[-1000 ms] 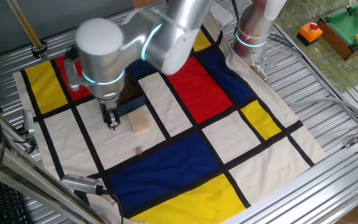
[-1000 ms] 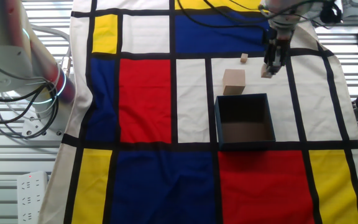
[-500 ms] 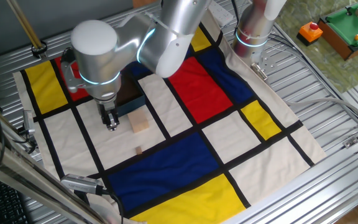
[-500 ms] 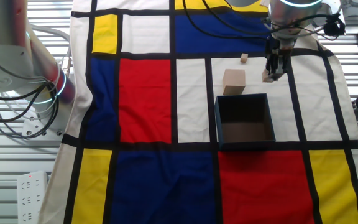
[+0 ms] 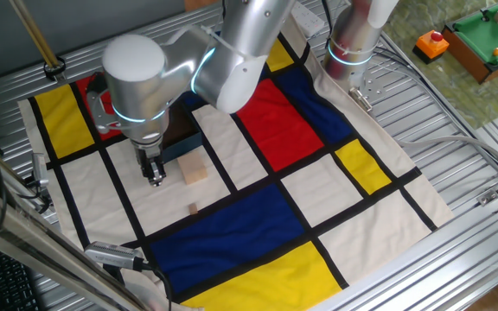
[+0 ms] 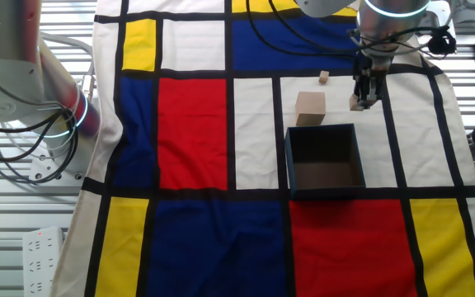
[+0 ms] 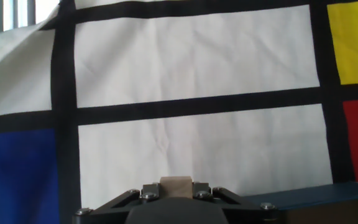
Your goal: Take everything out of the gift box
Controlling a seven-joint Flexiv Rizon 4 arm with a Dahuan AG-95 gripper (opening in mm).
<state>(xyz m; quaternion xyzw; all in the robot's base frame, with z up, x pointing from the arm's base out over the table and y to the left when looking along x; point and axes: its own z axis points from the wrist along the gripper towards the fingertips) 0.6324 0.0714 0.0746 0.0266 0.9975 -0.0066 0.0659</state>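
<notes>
The gift box, blue-grey outside and dark brown inside, sits on the chequered cloth and shows only its bare floor. In one fixed view the arm partly hides the gift box. A pale beige cube rests on a white panel just outside the box. Farther off lies a small tan block. My gripper hangs low over the white panel beside the box's corner. It is shut on another small wooden block, which is held between its fingers.
A second arm's base stands at the cloth's far edge. A green-topped wooden toy table and an orange object sit off the cloth to the right. Cables and a power strip lie beside the cloth.
The gripper, still shut on the small block, has shifted slightly over the white panel next to the box. The box, cube and tan block have not moved.
</notes>
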